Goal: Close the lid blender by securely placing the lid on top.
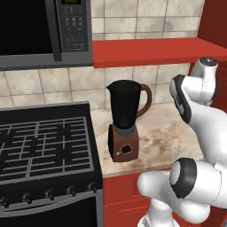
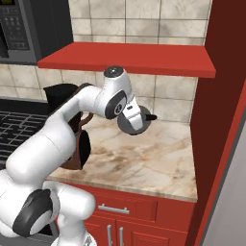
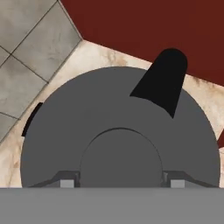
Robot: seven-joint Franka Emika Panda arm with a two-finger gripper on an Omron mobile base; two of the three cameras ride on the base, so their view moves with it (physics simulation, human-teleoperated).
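Lid in the fingers, held off the worktop, blender jar uncovered.

Gripper (image 2: 135, 119) pinches the grey lid (image 2: 133, 123) by its raised centre knob, 2 fingers (image 3: 67, 182) pressed on either side of it; the lid hangs above the marble worktop (image 2: 144, 161), under the red shelf (image 2: 139, 58). Blender (image 1: 125, 119) stands upright on the worktop just beside the stove (image 1: 44, 146), well apart from the lid, mouth bare.

Black blender (image 1: 124, 122) upright, open-topped on counter; grey lid (image 2: 132, 122) lifted apart.
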